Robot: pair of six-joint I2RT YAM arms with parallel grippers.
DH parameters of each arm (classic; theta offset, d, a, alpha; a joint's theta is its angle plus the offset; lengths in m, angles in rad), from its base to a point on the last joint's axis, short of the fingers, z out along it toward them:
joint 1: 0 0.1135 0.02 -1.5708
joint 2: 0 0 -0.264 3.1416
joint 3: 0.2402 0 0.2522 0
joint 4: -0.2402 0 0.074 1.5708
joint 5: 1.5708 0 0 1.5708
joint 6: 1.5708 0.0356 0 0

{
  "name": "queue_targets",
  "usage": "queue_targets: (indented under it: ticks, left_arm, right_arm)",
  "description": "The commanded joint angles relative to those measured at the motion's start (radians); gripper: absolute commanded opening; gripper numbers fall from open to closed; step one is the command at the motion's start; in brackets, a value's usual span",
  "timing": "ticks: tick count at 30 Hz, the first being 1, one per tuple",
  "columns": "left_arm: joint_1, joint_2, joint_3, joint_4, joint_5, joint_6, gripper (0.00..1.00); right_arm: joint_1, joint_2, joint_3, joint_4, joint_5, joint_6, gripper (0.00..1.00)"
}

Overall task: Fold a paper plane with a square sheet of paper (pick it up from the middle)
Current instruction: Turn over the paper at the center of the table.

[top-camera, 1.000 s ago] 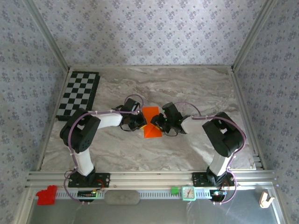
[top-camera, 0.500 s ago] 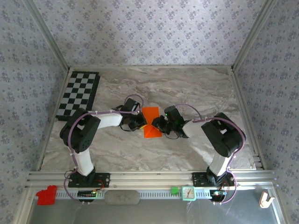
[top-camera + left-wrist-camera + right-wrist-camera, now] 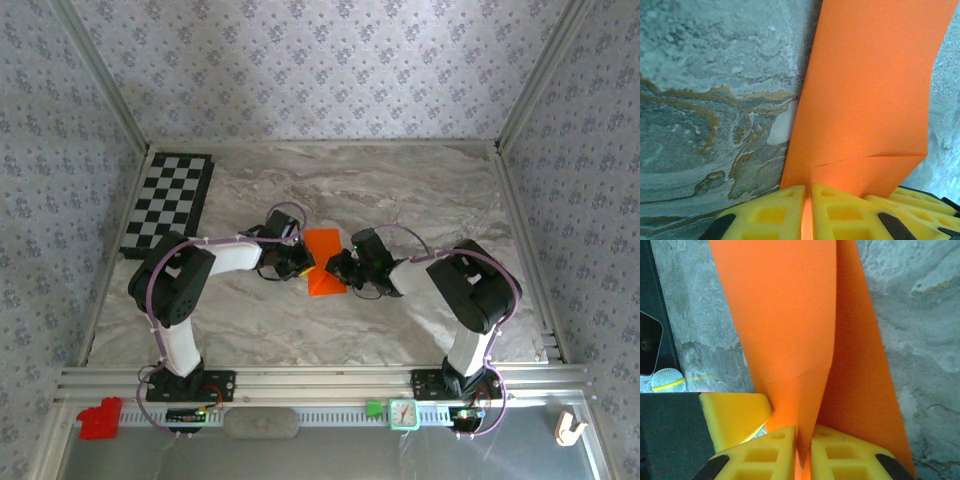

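Note:
The orange square sheet of paper (image 3: 322, 262) is folded along a crease and stands up from the marble table between the two grippers. My left gripper (image 3: 300, 262) holds its left side. In the left wrist view the yellow fingers (image 3: 775, 215) are shut on the paper's lower edge (image 3: 870, 90), with only the thin sheet between them. My right gripper (image 3: 342, 268) holds the right side. In the right wrist view its fingers (image 3: 845, 455) pinch a raised fold of the paper (image 3: 785, 315). A yellow finger of the left gripper (image 3: 735, 415) shows just beside them.
A black-and-white checkerboard (image 3: 167, 205) lies at the far left of the table. A small red block (image 3: 99, 418) and a green-and-white device (image 3: 403, 412) sit on the near rail. Aluminium frame posts and wallpapered walls close in the sides.
My right gripper has moved slightly left and closed its fingers on the paper's fold. The left gripper has kept its hold and place.

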Motion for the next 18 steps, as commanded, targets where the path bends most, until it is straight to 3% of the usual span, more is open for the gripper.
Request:
queue_targets:
  ticks: [1, 7, 13, 18]
  left_arm:
    - [0.002, 0.031, 0.004, -0.067, -0.009, 0.005, 0.15]
    - [0.032, -0.037, 0.031, -0.041, 0.040, 0.018, 0.26]
    - [0.116, -0.192, 0.013, -0.015, 0.080, 0.056, 0.50]
    - [0.203, -0.314, -0.105, 0.138, 0.184, 0.000, 0.72]
  right_arm:
    - [0.002, 0.015, 0.018, -0.007, -0.011, -0.007, 0.12]
    - [-0.008, -0.013, 0.017, -0.002, -0.008, -0.017, 0.07]
    - [-0.025, -0.112, 0.025, 0.014, -0.017, -0.074, 0.06]
    - [-0.049, -0.175, 0.050, 0.059, -0.087, -0.085, 0.06]
